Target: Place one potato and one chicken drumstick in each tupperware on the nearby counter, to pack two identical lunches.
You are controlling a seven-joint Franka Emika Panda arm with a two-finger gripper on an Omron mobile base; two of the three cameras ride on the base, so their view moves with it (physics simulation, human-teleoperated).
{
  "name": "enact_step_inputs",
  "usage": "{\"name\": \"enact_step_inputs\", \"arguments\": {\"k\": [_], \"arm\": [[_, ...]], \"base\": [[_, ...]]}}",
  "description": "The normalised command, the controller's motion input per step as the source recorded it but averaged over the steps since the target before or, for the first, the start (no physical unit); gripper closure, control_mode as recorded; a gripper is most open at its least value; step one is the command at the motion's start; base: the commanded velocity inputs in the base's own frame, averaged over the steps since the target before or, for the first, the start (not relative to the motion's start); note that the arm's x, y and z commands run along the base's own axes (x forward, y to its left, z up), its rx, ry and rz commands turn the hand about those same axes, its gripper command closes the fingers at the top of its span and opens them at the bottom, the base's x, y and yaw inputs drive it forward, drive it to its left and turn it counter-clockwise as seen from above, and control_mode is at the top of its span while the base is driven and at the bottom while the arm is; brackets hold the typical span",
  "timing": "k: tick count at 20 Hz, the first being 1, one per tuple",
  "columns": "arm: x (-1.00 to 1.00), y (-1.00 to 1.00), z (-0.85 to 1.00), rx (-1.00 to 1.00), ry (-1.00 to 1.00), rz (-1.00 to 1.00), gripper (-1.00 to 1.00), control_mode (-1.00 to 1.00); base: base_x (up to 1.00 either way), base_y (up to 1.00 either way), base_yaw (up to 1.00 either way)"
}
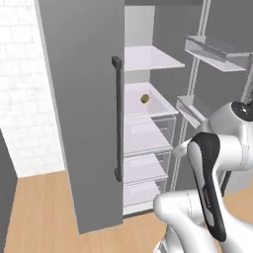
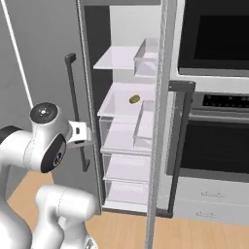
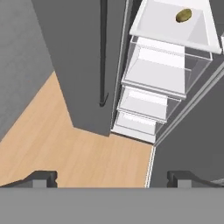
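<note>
Left base view: arm (image 1: 210,183) folded low right of open fridge (image 1: 148,128), potato (image 1: 145,99) on middle shelf. Right base view: potato (image 2: 134,99) small, blurry. Hand view: end effector (image 3: 112,178) released, fingertips (image 3: 43,178) wide apart, pointing down at wooden floor (image 3: 65,148) below fridge; potato top right.

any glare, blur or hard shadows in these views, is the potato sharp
Left base view: flat even light, no glare, the small brown oval potato soft-edged on the white fridge shelf. Right base view: same flat light, potato tiny. Hand view: steep tilted perspective, no hard shadows, potato clearest.
</note>
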Motion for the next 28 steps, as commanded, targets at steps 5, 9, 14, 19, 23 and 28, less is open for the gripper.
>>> {"name": "enact_step_inputs", "arguments": {"k": [5, 9, 14, 19, 23, 28], "arm": [[0.0, 0.0, 0.0, 0.0, 0.0, 0.0, -1.0, 1.0], [0.0, 0.0, 0.0, 0.0, 0.0, 0.0, -1.0, 1.0], [0.0, 0.0, 0.0, 0.0, 0.0, 0.0, -1.0, 1.0], [0.0, 0.0, 0.0, 0.0, 0.0, 0.0, -1.0, 1.0], [0.22, 0.02, -0.36, -0.03, -0.14, -0.06, -1.0, -1.0], [0.36, -0.01, -0.21, 0.0, -0.15, -0.13, -1.0, -1.0]], "base": [[0.61, 0.05, -0.26], [0.58, 0.1, -0.22], [0.66, 0.14, -0.09], [0.54, 0.01, -0.02], [0.08, 0.0, -0.01], [0.0, 0.0, 0.0]]}}
